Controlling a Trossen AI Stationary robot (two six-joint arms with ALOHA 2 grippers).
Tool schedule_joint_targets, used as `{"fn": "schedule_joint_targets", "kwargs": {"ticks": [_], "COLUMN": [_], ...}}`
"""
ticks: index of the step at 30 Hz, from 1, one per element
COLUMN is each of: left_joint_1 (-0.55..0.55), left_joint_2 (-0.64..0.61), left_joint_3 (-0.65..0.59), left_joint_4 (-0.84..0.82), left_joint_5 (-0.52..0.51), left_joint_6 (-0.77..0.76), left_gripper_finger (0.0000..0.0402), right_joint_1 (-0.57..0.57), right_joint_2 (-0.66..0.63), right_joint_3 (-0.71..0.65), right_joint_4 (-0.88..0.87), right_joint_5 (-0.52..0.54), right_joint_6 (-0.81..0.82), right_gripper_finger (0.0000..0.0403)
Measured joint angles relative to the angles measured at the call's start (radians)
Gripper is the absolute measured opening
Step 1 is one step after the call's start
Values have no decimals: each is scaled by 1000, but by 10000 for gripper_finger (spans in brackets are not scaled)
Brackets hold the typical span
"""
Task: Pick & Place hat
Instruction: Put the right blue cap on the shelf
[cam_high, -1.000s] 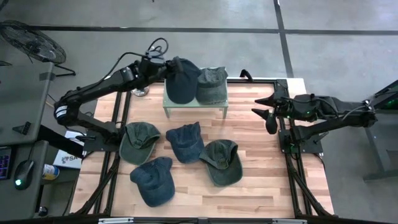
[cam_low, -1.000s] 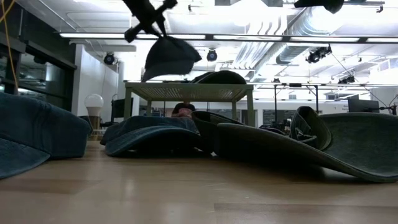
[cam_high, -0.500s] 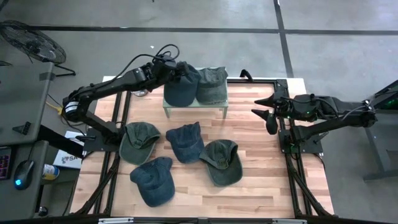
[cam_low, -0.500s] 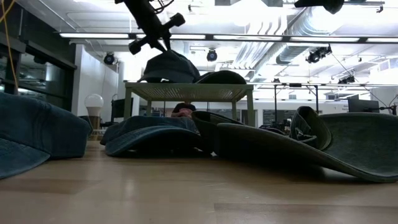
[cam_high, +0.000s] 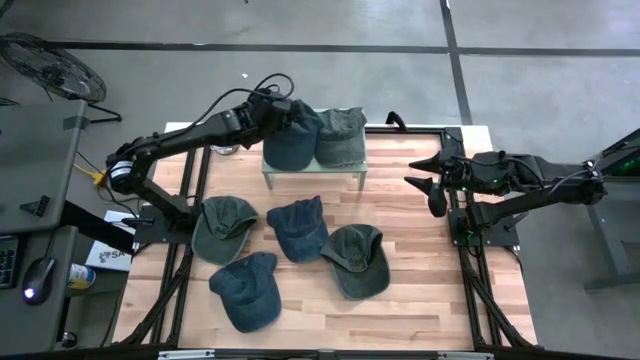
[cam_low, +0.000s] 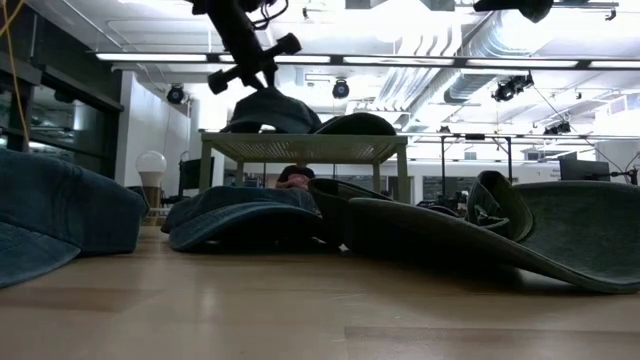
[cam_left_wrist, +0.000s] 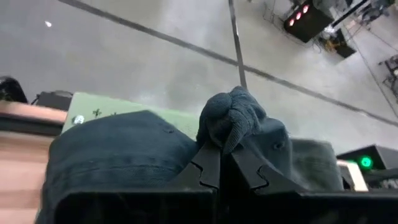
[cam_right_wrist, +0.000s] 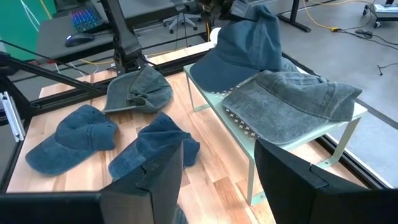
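Note:
A dark blue cap (cam_high: 291, 140) lies on the small green stand (cam_high: 312, 170) at the table's far side, left of a grey-green cap (cam_high: 341, 138) that rests there by its brim and rim. My left gripper (cam_high: 277, 108) is above the blue cap's crown, shut on it; the low view shows the left gripper (cam_low: 254, 73) over the cap (cam_low: 270, 113). My right gripper (cam_high: 432, 181) waits open by the table's right edge, above the wood. My left gripper pinches a bunched fold of the blue cap's crown (cam_left_wrist: 229, 119) between its two fingers (cam_left_wrist: 209, 165), coming slanting down from the table's left. The cloth stands up in a wrinkled lump past the fingertips. The cap sits on the stand's top (cam_low: 305, 146), its crown drawn upward.
Several more caps lie on the wooden table nearer than the stand: a green one (cam_high: 222, 226), a blue one (cam_high: 297, 229), a green one (cam_high: 356, 259) and a blue one (cam_high: 247, 291). Bare wood shows at the table's right side, near my right gripper.
My left gripper has come down, staying shut on the blue cap. The cap, which hung tilted above the stand, has been lowered and now rests on the stand's top beside the grey-green cap.

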Motion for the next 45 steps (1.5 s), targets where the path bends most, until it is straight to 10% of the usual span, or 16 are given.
{"fn": "schedule_joint_targets", "kwargs": {"ticks": [12,27,45], "left_joint_1": [0,0,0], "left_joint_2": [54,52,45], "left_joint_3": [0,0,0], "left_joint_4": [4,96,155], "left_joint_5": [28,84,98], "left_joint_6": [11,117,220], "left_gripper_finger": [12,143,152], "right_joint_1": [0,0,0], "right_joint_2": [0,0,0], "right_joint_3": [0,0,0], "right_joint_4": [-10,-12,-14], "right_joint_5": [-18,-18,-31], "right_joint_6": [0,0,27], "right_gripper_finger": [192,192,192]}}
